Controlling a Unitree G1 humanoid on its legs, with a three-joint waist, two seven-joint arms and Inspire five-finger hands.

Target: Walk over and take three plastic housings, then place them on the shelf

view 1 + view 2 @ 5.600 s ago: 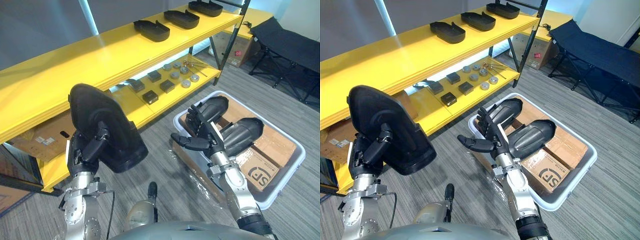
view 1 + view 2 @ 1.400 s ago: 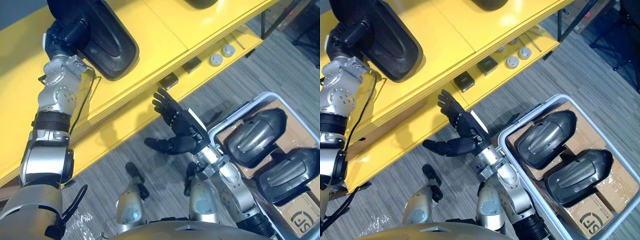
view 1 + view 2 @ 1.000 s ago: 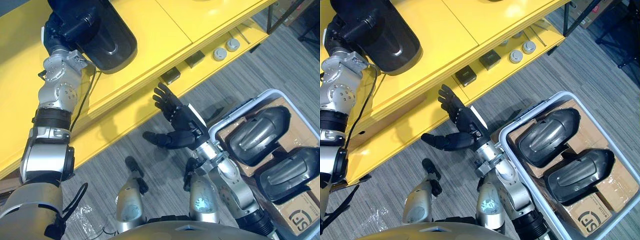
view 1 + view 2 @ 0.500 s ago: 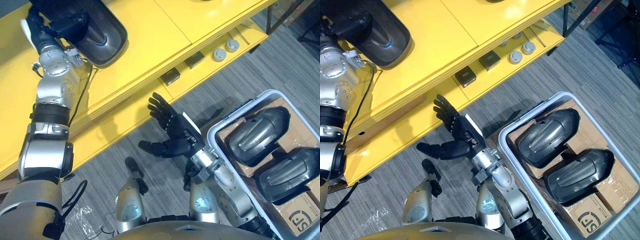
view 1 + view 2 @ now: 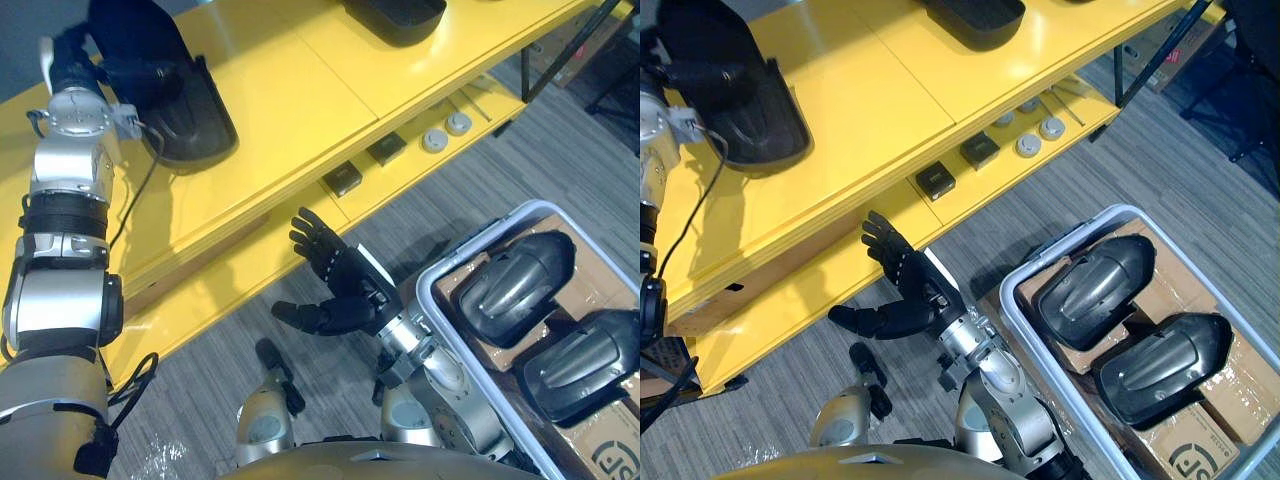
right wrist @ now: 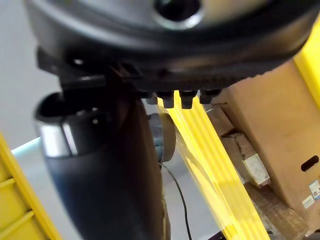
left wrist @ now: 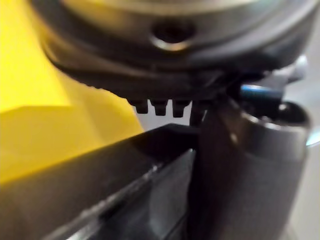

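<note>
left hand (image 5: 88, 64) open at housing (image 5: 200, 120) on shelf (image 5: 300, 80), released; right hand (image 5: 340, 285) spread, empty; 2 housings (image 5: 510, 285) left in bin (image 5: 445, 264).

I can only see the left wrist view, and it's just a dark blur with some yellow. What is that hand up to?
Observer: The head camera shows the left hand raised to the yellow shelf, at the rim of a black plastic housing that lies on the top board.
Operator: Is the other hand carrying one too?
Observer: No. The right hand is open and holds nothing, low in front of the shelf.
Operator: Are there more of those black shells?
Observer: Yes, two more housings lie side by side in a white bin on the floor to the robot's right.
</note>
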